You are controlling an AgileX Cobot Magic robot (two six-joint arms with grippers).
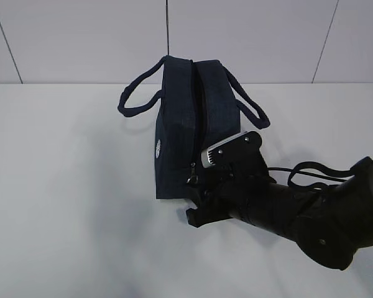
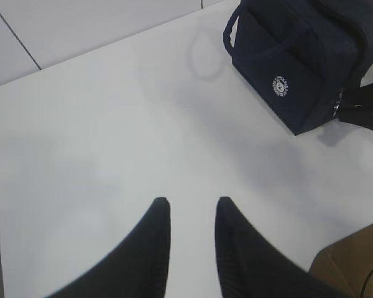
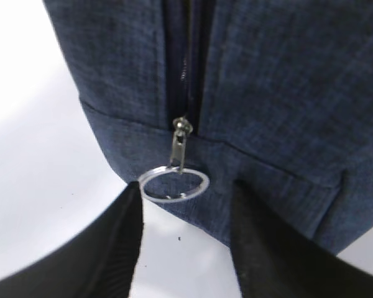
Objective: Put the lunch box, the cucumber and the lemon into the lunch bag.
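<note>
Right end effector [image 3: 186,205] is down at the near end of the lunch bag [image 1: 183,136], fingers apart, and the silver ring pull [image 3: 174,184] hangs between the two dark fingertips [image 3: 127,217], with nothing pinched yet. In the right wrist view the ring dangles from the slider [image 3: 180,133] at the lower end of the zipper [image 3: 189,62], and the track above it runs up between the two fabric panels. Whether the teeth are already parted I cannot tell from here; in the exterior view the top seam looks like a dark slit, nothing more.

The bag stands upright on the white tabletop [image 1: 68,205], loop handles [image 1: 137,102] flopped out to either side, white emblem [image 2: 280,86] facing the left arm's camera. The left end effector [image 2: 189,208] hovers well apart from the bag over bare tabletop, fingers apart and empty.

No lunch box, no cucumber, no lemon in any view, so whether any of them is already inside the bag I cannot say.

My read is that this is the zipper step, working the bag's opening, not a pick. The next move calls for closing those fingers squarely on the thin ring, which lies nearly flat and could slip out sideways, then drawing it along the zipper line. The soft bag may slide or tip under the pull, and the left arm is too far off to brace it.
</note>
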